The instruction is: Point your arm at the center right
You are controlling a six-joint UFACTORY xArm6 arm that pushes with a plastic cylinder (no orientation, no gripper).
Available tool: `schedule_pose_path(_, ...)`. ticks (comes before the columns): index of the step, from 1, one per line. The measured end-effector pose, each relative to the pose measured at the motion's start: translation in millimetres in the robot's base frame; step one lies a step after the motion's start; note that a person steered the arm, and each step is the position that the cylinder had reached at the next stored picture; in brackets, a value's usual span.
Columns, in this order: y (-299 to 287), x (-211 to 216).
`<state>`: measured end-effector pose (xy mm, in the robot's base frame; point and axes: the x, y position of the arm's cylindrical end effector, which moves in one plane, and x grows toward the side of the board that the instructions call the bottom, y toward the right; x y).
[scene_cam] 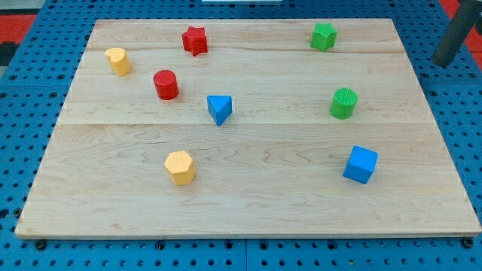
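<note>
My tip (445, 62) is at the view's upper right, just off the wooden board's (256, 203) right edge, over the blue pegboard. The rod slants up to the right and out of view. The nearest blocks are the green cylinder (343, 103), below and to the left of the tip, and the green star (323, 36), to its left. The tip touches no block. A blue cube (360, 164) sits at the lower right.
A red star (194, 40), a yellow block (117, 60) and a red cylinder (166, 84) lie at the upper left. A blue triangle (219, 109) is near the middle. A yellow hexagon (179, 167) is at the lower left.
</note>
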<state>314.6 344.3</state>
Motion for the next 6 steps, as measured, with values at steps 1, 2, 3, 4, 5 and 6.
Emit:
schedule_pose_path(1, 1, 9)
schedule_pose_path(2, 1, 55)
schedule_pose_path(3, -27, 92)
schedule_pose_path(4, -59, 100)
schedule_pose_path(5, -60, 107)
schedule_pose_path(6, -88, 62)
